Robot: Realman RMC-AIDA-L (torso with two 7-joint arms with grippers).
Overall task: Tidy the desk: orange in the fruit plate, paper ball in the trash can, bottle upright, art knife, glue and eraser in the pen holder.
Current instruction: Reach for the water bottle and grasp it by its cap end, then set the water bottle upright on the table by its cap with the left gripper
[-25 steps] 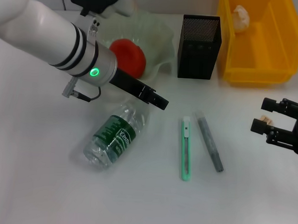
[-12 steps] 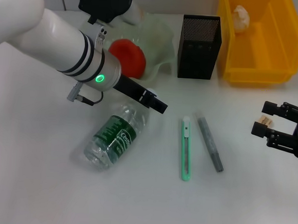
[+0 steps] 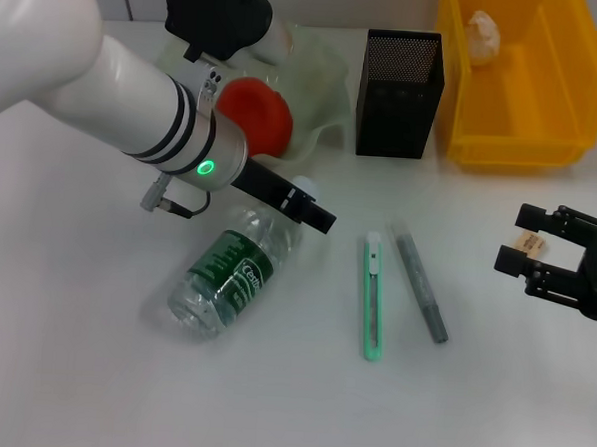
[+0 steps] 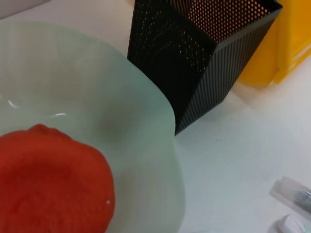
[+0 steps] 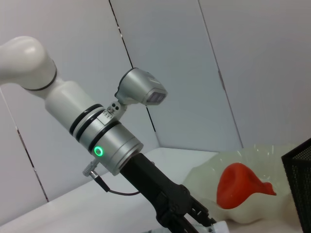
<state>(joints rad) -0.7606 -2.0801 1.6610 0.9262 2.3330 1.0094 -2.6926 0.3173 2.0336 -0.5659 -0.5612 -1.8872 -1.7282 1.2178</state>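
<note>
The clear bottle (image 3: 231, 270) with a green label lies on its side, its white cap (image 3: 304, 190) pointing toward the plate. My left gripper (image 3: 314, 212) hangs right at the cap, also seen in the right wrist view (image 5: 187, 218). The orange (image 3: 256, 113) sits in the translucent fruit plate (image 3: 322, 70). The paper ball (image 3: 482, 33) lies in the yellow trash can (image 3: 565, 97). A green art knife (image 3: 374, 300) and a grey glue stick (image 3: 421, 284) lie side by side. My right gripper (image 3: 515, 236) stands open with the small eraser (image 3: 531, 243) on the table below its fingers.
The black mesh pen holder (image 3: 398, 94) stands upright between plate and trash can, close to the plate's rim (image 4: 165, 126). The left forearm (image 3: 135, 95) reaches over the table's left half and over part of the plate.
My left gripper has moved a little down, ending at the bottle's cap. The right gripper has shifted slightly left above the eraser.
</note>
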